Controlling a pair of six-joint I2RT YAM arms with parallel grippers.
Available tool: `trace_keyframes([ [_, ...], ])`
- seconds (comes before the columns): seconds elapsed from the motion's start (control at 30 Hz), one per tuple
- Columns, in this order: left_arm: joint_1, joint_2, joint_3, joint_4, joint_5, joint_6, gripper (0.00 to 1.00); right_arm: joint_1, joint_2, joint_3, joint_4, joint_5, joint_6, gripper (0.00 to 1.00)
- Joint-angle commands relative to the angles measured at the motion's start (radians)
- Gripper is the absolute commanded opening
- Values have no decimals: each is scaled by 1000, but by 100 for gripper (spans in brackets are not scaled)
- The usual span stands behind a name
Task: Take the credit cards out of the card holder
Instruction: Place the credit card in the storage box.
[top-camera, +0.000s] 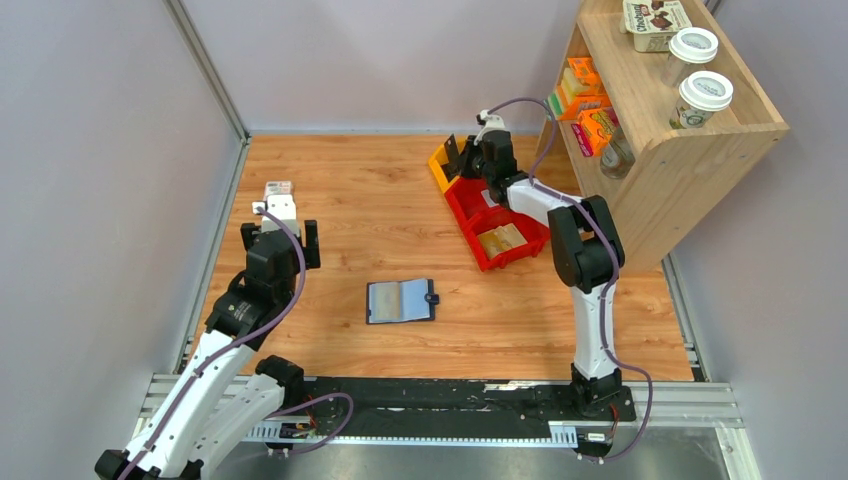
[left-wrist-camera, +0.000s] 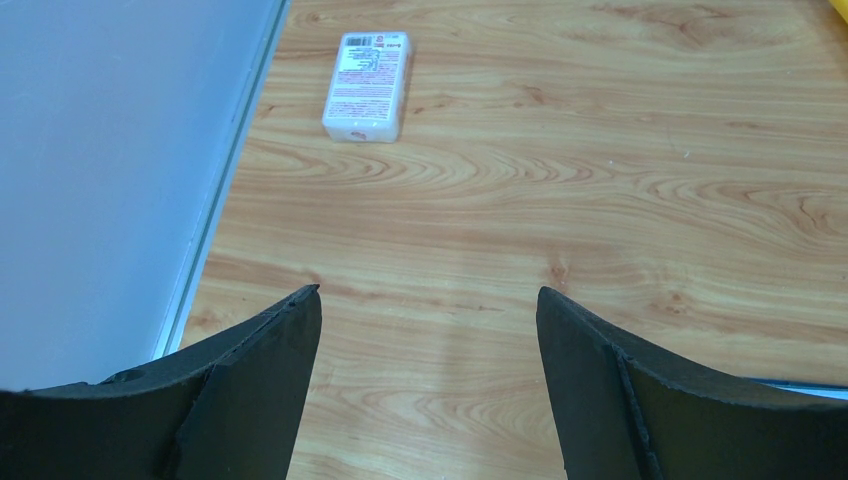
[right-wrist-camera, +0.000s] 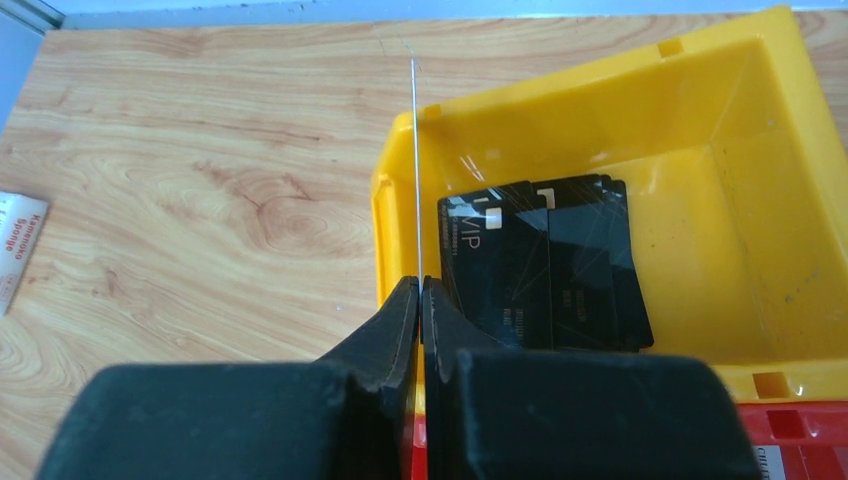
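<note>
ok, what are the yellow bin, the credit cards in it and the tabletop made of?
Yellow bin: seemingly moulded plastic, glossy; glare streaks, moulded slots in the rim.
Credit cards: thin plastic, black, glossy; faint reflections, pale print.
Tabletop: wood grain, satin sheen; likely laminate, solid wood not ruled out.

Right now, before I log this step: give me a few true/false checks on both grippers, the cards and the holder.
1. The card holder lies unfolded on the table. True.
2. The left gripper holds a card. False: its jaws stand wide apart with nothing between them.
3. The right gripper pinches a card, seen edge-on. True.
4. The dark cards lie in the red bin. False: they lie in the yellow bin.
</note>
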Motion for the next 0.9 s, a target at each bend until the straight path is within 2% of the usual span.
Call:
trace_keyframes([
  [0.0, 4, -2, -4, 33, 1, 4, 86, -6, 26, 48, -70, -23, -30, 6],
  [0.43, 4, -4, -1, 28, 8, 1, 86, -7, -37, 5, -79, -15, -63, 3],
  [0.87, 4, -2, 1, 28, 18, 1, 87, -7, -21, 161, -312, -84, -185, 2],
])
